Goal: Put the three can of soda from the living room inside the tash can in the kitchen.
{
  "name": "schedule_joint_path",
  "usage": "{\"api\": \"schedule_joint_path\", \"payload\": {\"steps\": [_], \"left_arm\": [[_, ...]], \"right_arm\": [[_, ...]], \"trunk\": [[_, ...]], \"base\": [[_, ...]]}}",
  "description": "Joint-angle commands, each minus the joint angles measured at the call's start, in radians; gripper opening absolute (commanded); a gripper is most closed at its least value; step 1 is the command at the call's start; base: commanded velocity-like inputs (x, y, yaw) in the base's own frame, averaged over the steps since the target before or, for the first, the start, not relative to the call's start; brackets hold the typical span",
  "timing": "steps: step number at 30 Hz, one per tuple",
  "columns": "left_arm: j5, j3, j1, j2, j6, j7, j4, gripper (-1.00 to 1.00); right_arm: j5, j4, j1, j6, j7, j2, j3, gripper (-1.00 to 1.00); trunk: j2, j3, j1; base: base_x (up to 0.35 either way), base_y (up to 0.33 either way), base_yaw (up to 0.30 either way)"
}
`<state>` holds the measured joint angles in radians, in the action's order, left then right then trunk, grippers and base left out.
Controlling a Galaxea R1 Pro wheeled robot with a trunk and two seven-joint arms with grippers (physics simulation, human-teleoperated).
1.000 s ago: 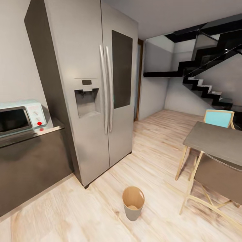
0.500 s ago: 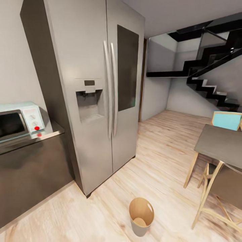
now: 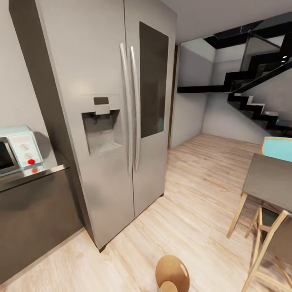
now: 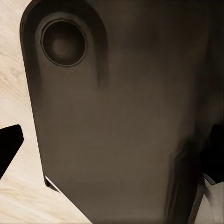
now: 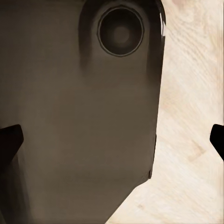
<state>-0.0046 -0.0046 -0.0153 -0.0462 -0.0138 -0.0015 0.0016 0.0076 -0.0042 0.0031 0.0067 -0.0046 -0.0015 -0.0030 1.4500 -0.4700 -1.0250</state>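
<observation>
The round tapered tan-brown tash can (image 3: 172, 273) stands upright on the pale wood-plank floor (image 3: 194, 202), at the very bottom edge of the head view, a little right of centre, with its open mouth facing up and its lower half cut off by the frame. It sits in front of the tall brushed-steel double-door refrigerator (image 3: 109, 113), well apart from the dark grey worktop (image 3: 32, 194) carrying a pale blue microwave (image 3: 18, 148), and from the grey dining table with light wooden legs (image 3: 269, 182) off to the right.

The relation that matters is straight ahead and down: the bin lies low in front of the robot, close to its base. Its long axis is vertical, so anything meant for it would have to drop in from above the rim.

Each wrist view looks along the robot's own dark body panel toward the floor. The left end effector (image 4: 112, 149) and the right end effector (image 5: 112, 137) show black fingertips at opposite edges of their pictures, spread wide with nothing between them. No orange can is visible anywhere. With the bin only slightly right of centre, neither arm is clearly nearer.
</observation>
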Motion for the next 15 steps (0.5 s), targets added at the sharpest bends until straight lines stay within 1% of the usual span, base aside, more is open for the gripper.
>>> {"api": "schedule_joint_path", "payload": {"steps": [1,6,13,15], "left_arm": [[0.0,0.0,0.0,0.0,0.0,0.0,0.0,1.0],[0.0,0.0,0.0,-0.007,0.001,0.0,0.0,1.0],[0.0,0.0,0.0,-0.01,0.002,0.0,0.0,1.0],[0.0,-0.001,0.0,-0.01,0.001,0.0,0.0,1.0]], "right_arm": [[0.0,0.0,0.0,0.0,0.0,0.0,0.0,1.0],[0.0,0.0,0.0,0.0,0.0,0.0,-0.001,1.0],[0.0,0.001,0.0,-0.001,0.0,-0.001,-0.003,1.0],[0.0,0.0,0.0,-0.001,0.0,-0.001,-0.002,1.0]], "trunk": [[0.0,0.0,0.0],[0.0,0.0,0.0],[0.0,0.0,0.0],[0.0,0.0,0.0]], "base": [[0.272,-0.147,0.0],[0.223,-0.085,0.0],[0.061,-0.017,0.0],[0.078,0.048,0.0]]}}
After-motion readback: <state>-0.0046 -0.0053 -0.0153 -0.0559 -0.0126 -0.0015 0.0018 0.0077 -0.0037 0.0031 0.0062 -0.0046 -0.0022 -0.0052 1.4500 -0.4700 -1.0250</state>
